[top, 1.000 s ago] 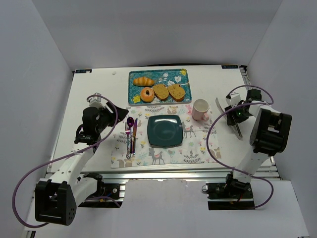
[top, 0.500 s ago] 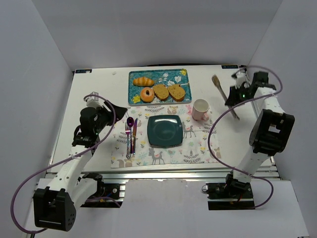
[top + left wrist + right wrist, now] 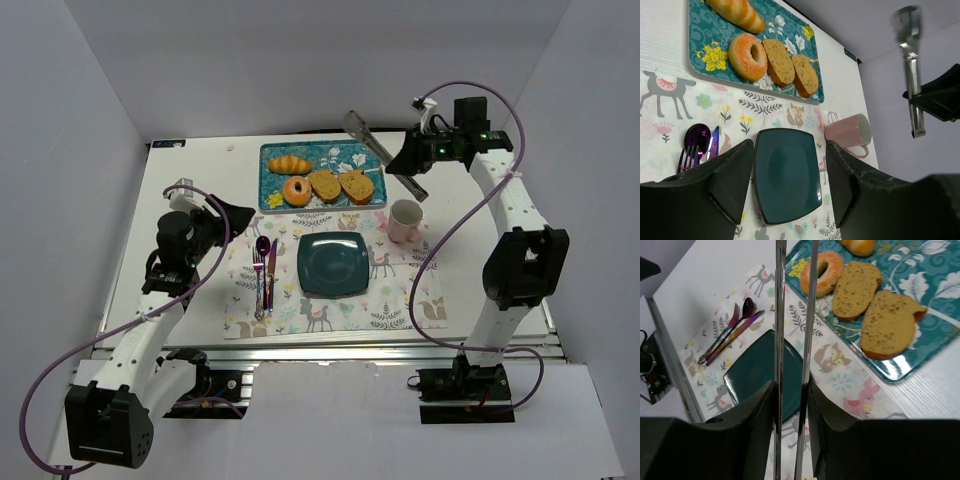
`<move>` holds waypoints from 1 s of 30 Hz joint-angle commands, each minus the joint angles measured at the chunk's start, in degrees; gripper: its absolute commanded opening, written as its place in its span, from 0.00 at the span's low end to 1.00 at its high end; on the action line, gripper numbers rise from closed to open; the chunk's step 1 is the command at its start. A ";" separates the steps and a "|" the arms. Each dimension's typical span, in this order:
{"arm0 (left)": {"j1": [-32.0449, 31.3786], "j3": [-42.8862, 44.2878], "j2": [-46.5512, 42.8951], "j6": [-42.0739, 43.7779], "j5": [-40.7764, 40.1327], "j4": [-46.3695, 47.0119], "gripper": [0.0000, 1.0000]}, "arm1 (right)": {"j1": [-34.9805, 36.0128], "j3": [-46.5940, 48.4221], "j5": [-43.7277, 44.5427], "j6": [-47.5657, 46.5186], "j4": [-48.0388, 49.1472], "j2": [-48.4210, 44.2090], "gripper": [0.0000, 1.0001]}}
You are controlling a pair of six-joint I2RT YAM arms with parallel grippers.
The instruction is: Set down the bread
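Bread slices (image 3: 356, 186): lying untouched on the tray (image 3: 345, 155) near the desk's far edge, not yet sitting on the plate (image 3: 333, 263) mid-desk. Right gripper (image 3: 408, 160): clamping tongs (image 3: 372, 145), hovering over the tray's right end. Left gripper (image 3: 228, 218): gaping wide, holding nothing, hanging toward the left edge.

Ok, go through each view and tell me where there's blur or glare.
Top external: tongs smeared toward the tip, all else sharp. Left wrist: tongs' tip blurred, plate crisp. Right wrist: glare along the tray rim and the tongs' blades; its own fingers dark and soft.
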 commanded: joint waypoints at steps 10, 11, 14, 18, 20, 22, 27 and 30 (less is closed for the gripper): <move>-0.03 0.46 -4.83 -1.32 -2.57 -1.91 0.69 | 7.79 2.22 1.76 6.27 2.80 2.65 0.38; -0.03 0.38 -4.92 -1.32 -2.49 -1.91 0.69 | 8.32 1.61 5.34 5.84 2.80 2.48 0.38; -0.03 0.11 -5.00 -1.32 -2.66 -1.73 0.69 | 9.47 0.82 9.93 6.27 3.15 2.30 0.37; -0.12 -0.24 -4.74 -1.58 -2.49 -1.12 0.69 | 11.57 -1.02 17.40 5.05 2.37 2.21 0.36; -0.12 -0.33 -4.57 -1.50 -2.49 -1.03 0.69 | 14.47 -1.99 21.52 4.08 1.84 1.86 0.35; -0.03 -0.41 -4.39 -1.49 -2.40 -0.77 0.69 | 17.18 -2.43 27.86 2.41 1.49 2.47 0.35; -0.12 -0.41 -4.21 -1.32 -2.31 -1.03 0.69 | 19.92 -2.53 36.92 -0.05 2.09 3.27 0.35; -0.12 -0.94 -4.39 -1.41 -2.40 -0.77 0.69 | 20.98 -2.00 39.64 -1.99 2.10 3.79 0.37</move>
